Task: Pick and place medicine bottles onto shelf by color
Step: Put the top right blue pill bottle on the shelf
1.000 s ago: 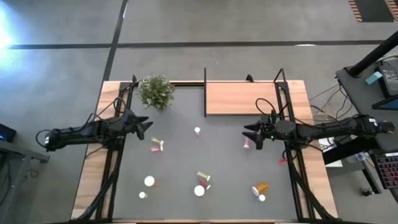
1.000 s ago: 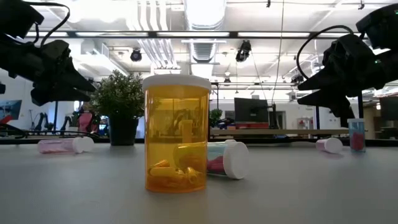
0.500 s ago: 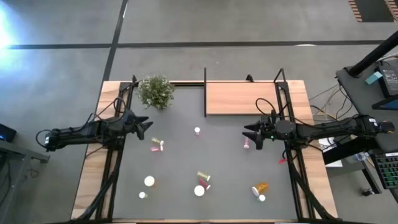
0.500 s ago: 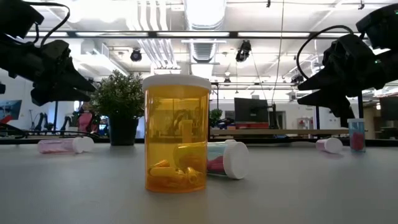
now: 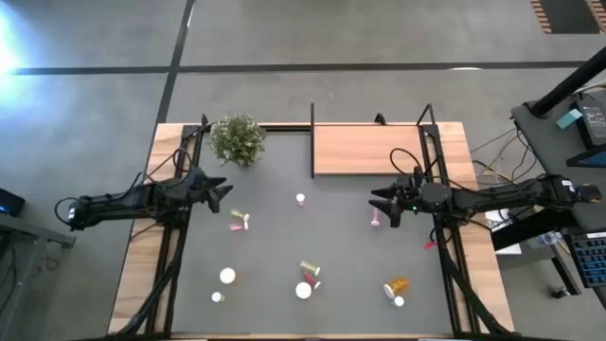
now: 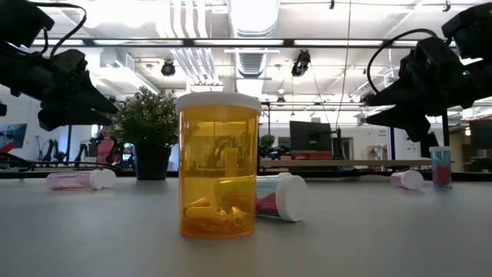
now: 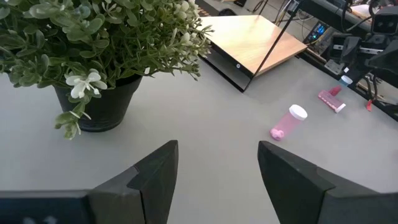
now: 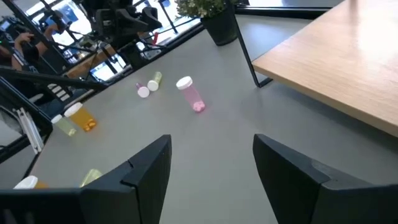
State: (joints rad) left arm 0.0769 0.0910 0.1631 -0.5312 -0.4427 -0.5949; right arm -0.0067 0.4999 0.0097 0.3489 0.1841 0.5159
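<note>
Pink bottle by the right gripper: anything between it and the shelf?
Nothing visible. The pink bottle lies on bare table; open grey surface runs to the shelf. The right gripper hovers beside it, fingers open, empty.

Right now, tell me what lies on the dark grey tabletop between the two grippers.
One small pink, white-capped medicine bottle, standing upright, roughly midway between the left gripper and the right gripper. The high view shows it best.

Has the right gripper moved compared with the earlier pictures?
Yes, slightly. In the low view the right gripper now sits a little higher against the upright pink bottle than before. The high view shows no clear shift.
</note>
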